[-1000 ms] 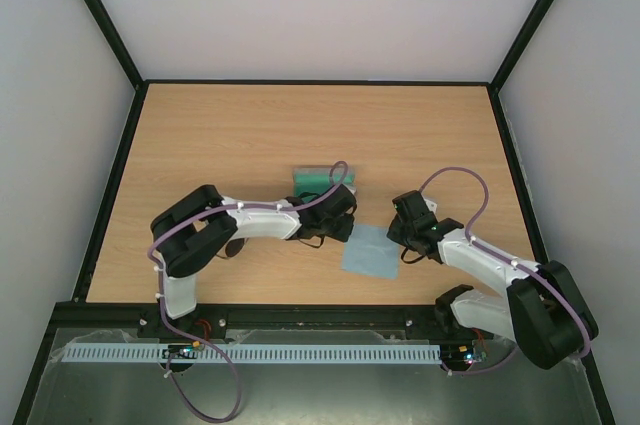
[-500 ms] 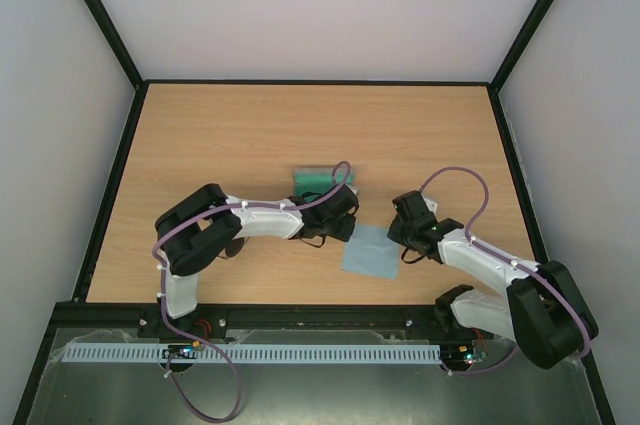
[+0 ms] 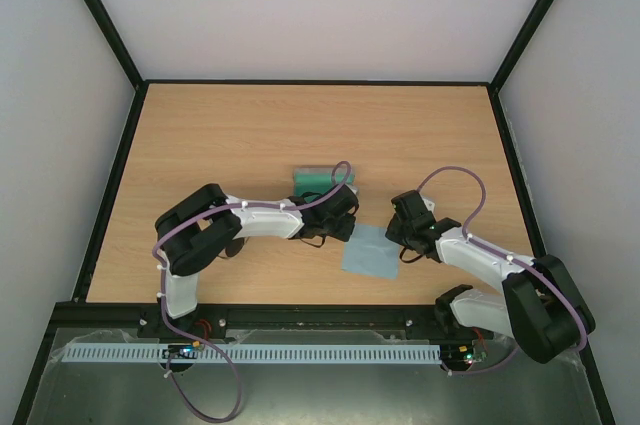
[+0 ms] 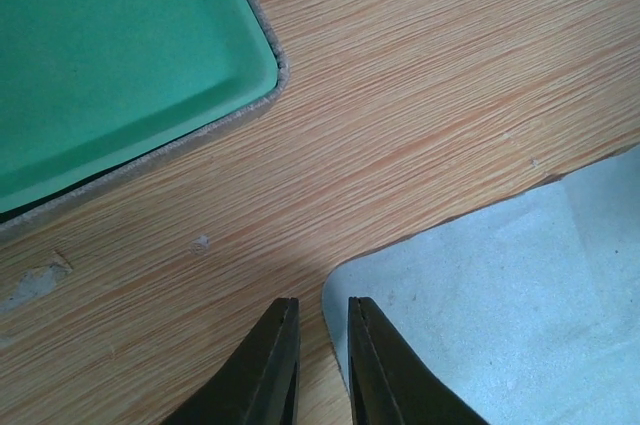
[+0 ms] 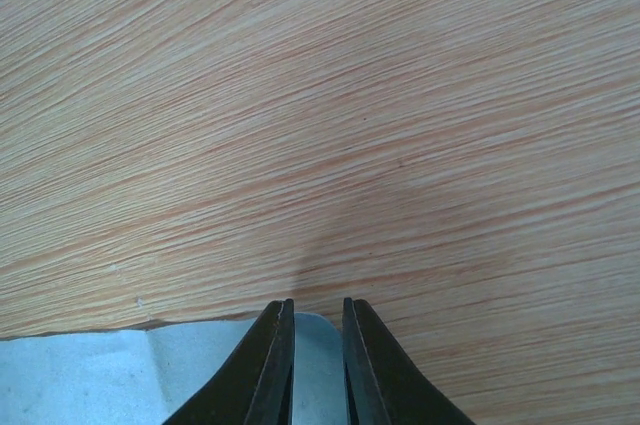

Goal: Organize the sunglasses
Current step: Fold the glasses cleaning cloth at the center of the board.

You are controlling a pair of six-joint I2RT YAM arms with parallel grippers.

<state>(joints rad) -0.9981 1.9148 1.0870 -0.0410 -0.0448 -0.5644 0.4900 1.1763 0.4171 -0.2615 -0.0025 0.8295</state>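
No sunglasses show clearly in any view; a dark shape (image 3: 233, 247) under the left arm's elbow is too hidden to name. The light blue cloth (image 3: 370, 253) lies flat on the table between both grippers. My left gripper (image 3: 347, 228) is down at the cloth's left corner. In the left wrist view its jaws (image 4: 322, 302) stand a narrow gap apart, astride the cloth's edge (image 4: 500, 315). My right gripper (image 3: 393, 235) is at the cloth's right corner. The jaws (image 5: 318, 303) are almost closed, with the cloth's corner (image 5: 322, 345) between them.
The open case (image 3: 318, 179) with its green lining (image 4: 110, 55) and grey rim lies just beyond the left gripper. Black frame rails border the wooden table (image 3: 300, 125) on all sides.
Both grippers have narrowed their jaws at the cloth's corners. The arms have barely shifted, and the cloth lies where it was.
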